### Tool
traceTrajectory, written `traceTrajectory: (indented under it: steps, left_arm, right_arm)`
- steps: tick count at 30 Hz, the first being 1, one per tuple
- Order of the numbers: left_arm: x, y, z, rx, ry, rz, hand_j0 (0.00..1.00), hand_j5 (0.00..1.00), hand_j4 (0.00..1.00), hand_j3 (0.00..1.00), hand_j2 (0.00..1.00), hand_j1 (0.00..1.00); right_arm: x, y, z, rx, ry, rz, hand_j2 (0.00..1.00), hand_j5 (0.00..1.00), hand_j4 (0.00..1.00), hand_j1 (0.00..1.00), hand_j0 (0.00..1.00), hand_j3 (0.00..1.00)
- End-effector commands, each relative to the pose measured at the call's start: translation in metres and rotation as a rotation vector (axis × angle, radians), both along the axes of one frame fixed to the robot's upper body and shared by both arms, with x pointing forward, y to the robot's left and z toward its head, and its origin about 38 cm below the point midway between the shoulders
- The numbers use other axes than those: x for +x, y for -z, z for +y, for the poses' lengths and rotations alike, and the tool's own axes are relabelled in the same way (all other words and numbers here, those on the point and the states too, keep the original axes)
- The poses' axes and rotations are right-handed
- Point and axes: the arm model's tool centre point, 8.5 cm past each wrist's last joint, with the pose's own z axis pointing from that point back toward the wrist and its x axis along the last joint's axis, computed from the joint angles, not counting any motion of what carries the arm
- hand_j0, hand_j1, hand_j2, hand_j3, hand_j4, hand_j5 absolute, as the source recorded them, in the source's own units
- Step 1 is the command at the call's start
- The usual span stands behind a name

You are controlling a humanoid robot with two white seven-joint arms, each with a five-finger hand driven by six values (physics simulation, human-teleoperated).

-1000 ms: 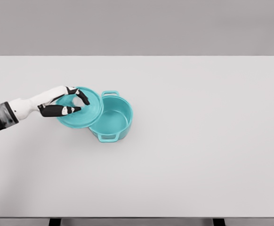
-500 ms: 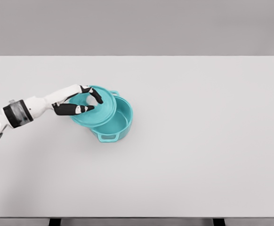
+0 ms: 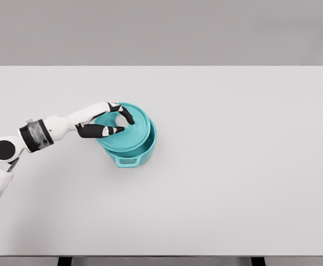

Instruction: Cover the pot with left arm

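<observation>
Nearest the camera, my left arm enters from the lower left and reaches rightward across the desk (image 3: 233, 183). Right arm: not in view.

My left robot hand (image 3: 110, 121) is clenched on the lid (image 3: 129, 128), thumb below and fingers arched over the top near the lid's left-centre, where I judge the knob to sit, though the fingers hide it. The grasp looks firm; contact at the knob itself cannot be confirmed.

The lid is teal, round, and tilted: its left side is carried higher, its right edge lower, close to the pot's far-right rim. It overlaps most of the pot (image 3: 134, 152) but is not seated; it sits offset toward the left and rear, with the pot's front handle (image 3: 127, 162) showing beneath.

Governing relation: the pot's centre lies slightly right of and nearer than the lid's centre, hence right of my hand. In my judgement the remaining move is a short shift that way, levelling the lid, then lowering. Risk noted: a tilted lid may catch the rim and nudge the pot.
</observation>
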Motion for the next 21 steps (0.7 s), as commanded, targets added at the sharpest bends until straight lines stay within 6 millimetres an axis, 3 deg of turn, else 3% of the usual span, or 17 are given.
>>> traceTrajectory:
  steps: [1, 7, 21]
  left_arm:
    - [0.000, 0.000, -0.002, -0.010, 0.002, 0.002, 0.53, 0.53, 0.53, 0.53, 0.53, 0.53]
    - [-0.003, 0.005, -0.014, -0.019, 0.024, 0.015, 0.53, 0.53, 0.53, 0.53, 0.53, 0.53]
    - [-0.004, 0.006, -0.013, -0.016, 0.023, 0.017, 0.56, 0.56, 0.56, 0.56, 0.56, 0.56]
  right_arm:
    - [0.000, 0.000, 0.000, 0.000, -0.001, -0.001, 1.00, 1.00, 1.00, 1.00, 1.00, 1.00]
    - [0.000, 0.000, 0.000, 0.000, -0.001, -0.001, 1.00, 1.00, 1.00, 1.00, 1.00, 1.00]
    - [0.000, 0.000, 0.000, 0.000, -0.001, -0.001, 1.00, 1.00, 1.00, 1.00, 1.00, 1.00]
